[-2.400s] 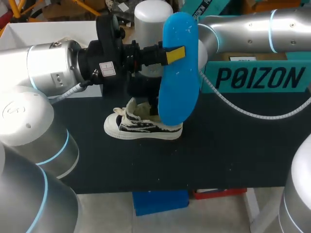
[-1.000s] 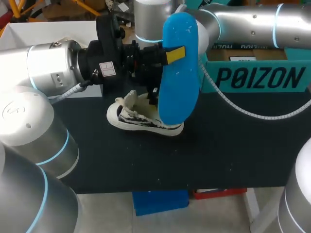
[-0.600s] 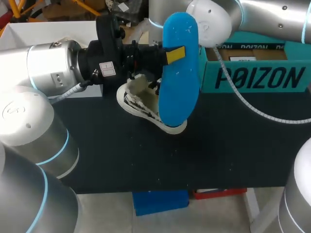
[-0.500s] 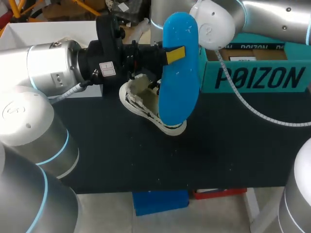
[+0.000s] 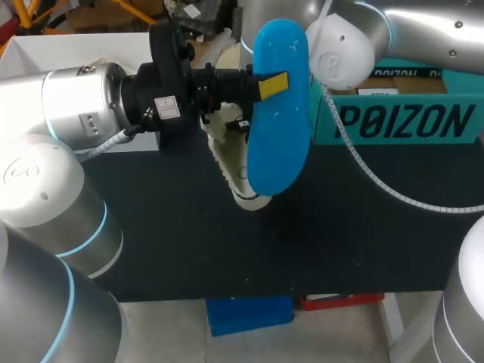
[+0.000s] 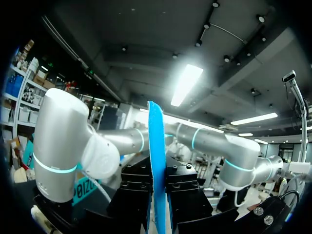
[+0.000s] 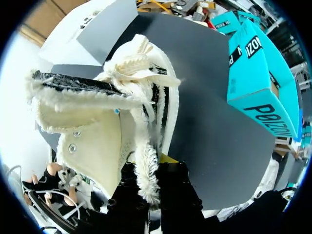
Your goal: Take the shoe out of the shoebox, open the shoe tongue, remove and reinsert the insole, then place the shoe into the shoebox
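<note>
Blue foam insole (image 5: pixel 278 106) stands upright, pinched edge-on in the left claw (image 6: pixel 157 195), while the right claw (image 7: pixel 148 183) clamps the collar of the frayed cream canvas shoe (image 7: pixel 97 122), tilted just ahead of it.

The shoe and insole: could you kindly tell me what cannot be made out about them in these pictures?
Head view: the insole covers the right part of the shoe and hides the right claw.
Left wrist view: the insole is edge-on, so its faces do not show; the yellow tips of the left claw are out of sight.
</note>
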Action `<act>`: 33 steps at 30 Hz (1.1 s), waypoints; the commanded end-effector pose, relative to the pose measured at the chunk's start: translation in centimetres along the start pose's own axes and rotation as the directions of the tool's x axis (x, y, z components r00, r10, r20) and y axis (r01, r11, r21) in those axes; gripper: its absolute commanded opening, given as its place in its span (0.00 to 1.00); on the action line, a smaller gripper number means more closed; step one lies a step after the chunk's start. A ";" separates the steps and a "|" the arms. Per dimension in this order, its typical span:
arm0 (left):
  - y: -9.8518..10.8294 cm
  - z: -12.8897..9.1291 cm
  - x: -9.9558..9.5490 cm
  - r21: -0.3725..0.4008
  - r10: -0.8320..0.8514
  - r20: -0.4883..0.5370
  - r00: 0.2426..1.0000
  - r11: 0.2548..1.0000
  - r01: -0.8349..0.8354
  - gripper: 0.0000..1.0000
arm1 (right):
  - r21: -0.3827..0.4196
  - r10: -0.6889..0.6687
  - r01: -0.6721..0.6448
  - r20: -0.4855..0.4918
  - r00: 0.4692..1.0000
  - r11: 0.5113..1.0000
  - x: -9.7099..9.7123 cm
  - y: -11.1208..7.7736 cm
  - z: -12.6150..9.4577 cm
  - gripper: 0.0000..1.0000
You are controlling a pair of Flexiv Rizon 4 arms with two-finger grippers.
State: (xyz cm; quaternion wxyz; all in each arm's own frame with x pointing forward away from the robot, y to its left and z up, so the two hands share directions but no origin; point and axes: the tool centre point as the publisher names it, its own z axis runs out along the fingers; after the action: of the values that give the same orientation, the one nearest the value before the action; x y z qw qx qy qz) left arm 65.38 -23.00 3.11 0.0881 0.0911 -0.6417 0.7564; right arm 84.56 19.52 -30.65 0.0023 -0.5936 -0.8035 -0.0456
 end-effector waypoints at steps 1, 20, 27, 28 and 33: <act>0.1 0.0 0.2 0.000 0.001 0.003 1.000 1.000 -0.001 0.00 | -0.044 0.245 -0.244 0.022 0.969 0.969 0.4 0.1 0.2 0.00; 0.1 0.0 0.2 0.000 0.001 0.003 1.000 1.000 -0.001 0.00 | -0.004 0.270 -0.270 0.071 0.960 0.963 -0.3 1.6 5.7 0.00; 0.1 0.0 0.2 0.000 0.001 0.003 1.000 1.000 -0.001 0.00 | -0.022 0.365 -0.365 0.007 0.931 0.931 -1.3 1.4 7.4 0.00; 0.1 0.0 0.2 0.000 0.001 0.003 1.000 1.000 -0.001 0.00 | -0.023 0.366 -0.365 0.006 0.931 0.931 -1.4 1.4 7.5 0.00; 0.1 0.0 0.2 0.000 0.001 0.003 1.000 1.000 -0.001 0.00 | -0.026 0.370 -0.369 0.006 0.929 0.929 -1.6 1.5 8.4 0.00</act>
State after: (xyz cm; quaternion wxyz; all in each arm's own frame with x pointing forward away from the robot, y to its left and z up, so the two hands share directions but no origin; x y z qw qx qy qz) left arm 65.38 -23.00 3.11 0.0881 0.0912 -0.6417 0.7564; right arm 86.94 19.31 -38.74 -0.0030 -0.7355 -0.6760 -0.0443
